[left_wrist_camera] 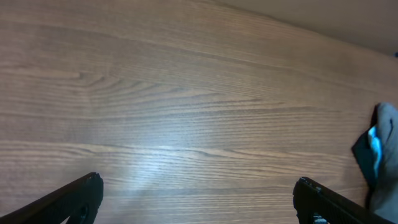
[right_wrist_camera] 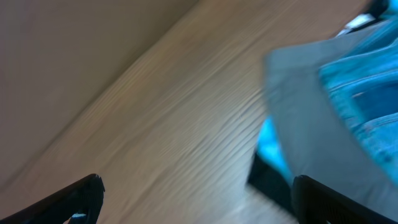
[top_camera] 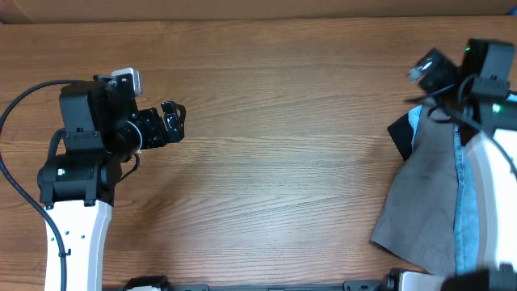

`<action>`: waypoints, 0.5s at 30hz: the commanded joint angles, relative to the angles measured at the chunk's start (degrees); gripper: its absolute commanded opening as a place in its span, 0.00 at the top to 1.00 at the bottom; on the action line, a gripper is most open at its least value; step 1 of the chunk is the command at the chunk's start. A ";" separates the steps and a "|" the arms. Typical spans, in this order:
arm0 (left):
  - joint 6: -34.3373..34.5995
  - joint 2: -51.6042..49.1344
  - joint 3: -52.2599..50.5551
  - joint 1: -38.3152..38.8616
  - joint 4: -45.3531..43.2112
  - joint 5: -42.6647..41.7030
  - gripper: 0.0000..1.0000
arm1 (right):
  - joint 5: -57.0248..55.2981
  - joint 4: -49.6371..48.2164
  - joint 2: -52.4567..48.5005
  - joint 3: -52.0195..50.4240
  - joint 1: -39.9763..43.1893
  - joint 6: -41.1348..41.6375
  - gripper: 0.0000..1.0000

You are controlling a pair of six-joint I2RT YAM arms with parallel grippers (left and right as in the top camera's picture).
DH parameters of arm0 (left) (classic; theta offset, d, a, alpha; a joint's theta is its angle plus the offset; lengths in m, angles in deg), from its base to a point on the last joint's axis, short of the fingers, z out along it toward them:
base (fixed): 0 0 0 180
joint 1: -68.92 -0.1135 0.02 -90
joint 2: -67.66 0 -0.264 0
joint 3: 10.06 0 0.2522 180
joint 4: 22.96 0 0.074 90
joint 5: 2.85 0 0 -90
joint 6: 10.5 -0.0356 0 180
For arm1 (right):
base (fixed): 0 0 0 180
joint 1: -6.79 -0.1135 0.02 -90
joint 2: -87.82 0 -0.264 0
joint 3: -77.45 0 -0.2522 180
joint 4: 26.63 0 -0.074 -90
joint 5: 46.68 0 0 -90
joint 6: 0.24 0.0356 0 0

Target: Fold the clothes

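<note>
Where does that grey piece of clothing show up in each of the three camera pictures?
Overhead: the grey garment lies at the right edge, in the lower half.
Left wrist: only a sliver of it shows, at the far right edge.
Right wrist: it is a blurred grey band, right of centre.
Shared landmark: the bright pale-blue scrap at its corner.

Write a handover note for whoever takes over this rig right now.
Left gripper: jaws open, empty, over bare table.
Right gripper: jaws open, empty, by the far end of the clothes.
Clothes: heaped at the table's right edge, jeans on top of the grey piece, black piece showing beneath.
Done: nothing folded.
Left: pull out one piece, spread it flat, fold it, then repeat for the rest.
</note>
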 commanded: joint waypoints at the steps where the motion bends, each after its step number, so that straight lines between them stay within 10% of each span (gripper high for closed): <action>1: 3.43 -0.24 1.68 0.04 -0.09 -0.92 0.00 | -2.93 -1.97 -7.45 1.75 5.18 1.84 0.00; 15: 3.39 -1.16 1.62 0.04 2.78 -0.83 0.02 | 2.12 -8.72 -26.23 2.82 19.28 -0.35 0.18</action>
